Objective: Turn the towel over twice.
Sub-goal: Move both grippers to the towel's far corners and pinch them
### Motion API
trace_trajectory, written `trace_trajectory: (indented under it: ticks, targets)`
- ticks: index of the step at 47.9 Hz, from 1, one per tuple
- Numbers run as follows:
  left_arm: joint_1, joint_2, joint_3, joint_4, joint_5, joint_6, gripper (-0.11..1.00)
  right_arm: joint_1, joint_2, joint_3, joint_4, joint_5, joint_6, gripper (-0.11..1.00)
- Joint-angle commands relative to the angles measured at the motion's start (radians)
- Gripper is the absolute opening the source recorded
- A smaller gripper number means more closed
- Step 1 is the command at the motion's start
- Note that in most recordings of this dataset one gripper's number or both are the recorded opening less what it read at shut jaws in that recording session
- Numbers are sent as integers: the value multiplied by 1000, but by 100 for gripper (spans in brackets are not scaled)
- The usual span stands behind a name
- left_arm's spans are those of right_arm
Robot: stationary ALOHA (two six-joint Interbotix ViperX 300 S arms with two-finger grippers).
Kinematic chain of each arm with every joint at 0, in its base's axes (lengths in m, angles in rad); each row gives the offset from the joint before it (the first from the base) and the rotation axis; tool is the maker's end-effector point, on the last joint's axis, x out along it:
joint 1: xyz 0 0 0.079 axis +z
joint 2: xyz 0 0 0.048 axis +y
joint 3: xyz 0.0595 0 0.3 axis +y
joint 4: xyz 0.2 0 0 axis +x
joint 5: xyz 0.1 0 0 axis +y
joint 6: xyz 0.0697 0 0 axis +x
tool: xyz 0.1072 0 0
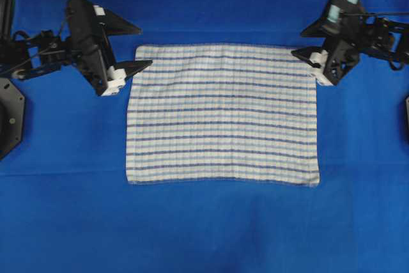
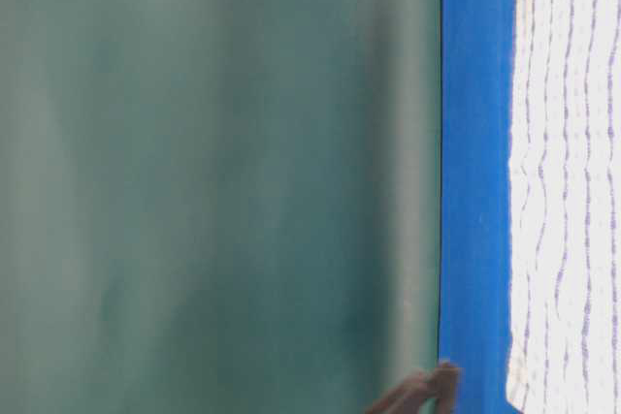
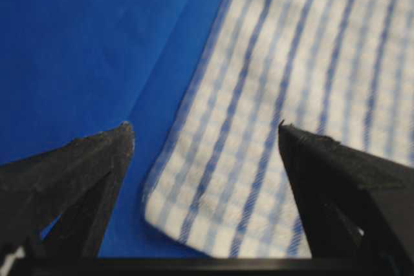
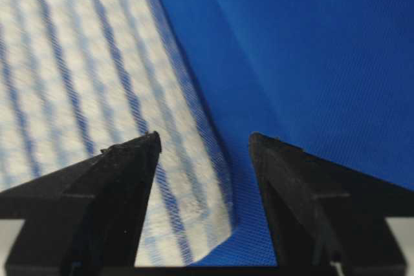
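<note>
Lying flat on the plain solid-blue cloth (image 1: 204,234) that covers the table, the large rectangular white towel with thin blue and dark-blue stripes (image 1: 222,114) is seen spread out in a single layer near the middle of the overhead view. A faint check is formed where paler blue lines cross the darker stripes, and the weave looks soft and slightly ribbed. The edges are nearly straight, though the far left corner is drawn in a little, so that the outline is slightly skewed. The long axis of the towel is laid across the table from the left arm's side to the right arm's side, and the darker stripes run along that same direction. The short sides face the two arms.

The left gripper (image 1: 140,46) is held at the far left corner of the towel with its black fingers spread wide; in the left wrist view (image 3: 206,132) that corner is seen lying on the blue cloth between the open fingertips, and no cloth is pinched. The right gripper (image 1: 299,41) is held at the far right corner, likewise spread wide; in the right wrist view (image 4: 204,139) the towel's edge and corner lie between its open fingertips, ungripped.
</note>
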Motion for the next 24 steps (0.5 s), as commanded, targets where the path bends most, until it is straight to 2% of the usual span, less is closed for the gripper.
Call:
trace_trajectory:
  ticks: [1,9,18,24]
  targets:
    - [18,60,-26,-2,-21,2,89,-8,41,-29,-9,-21,-2,62]
    - [43,153,-54,-2,-26,2,88,-18,115,-57,-12,-37,-2,62]
    - [72,198,-72,-2,-20,3,86,-26,144,-69,-15,-37,-3,62]
    - [91,212,-77,-2,15,5,76,-26,146,-69,-29,-34,-3,58]
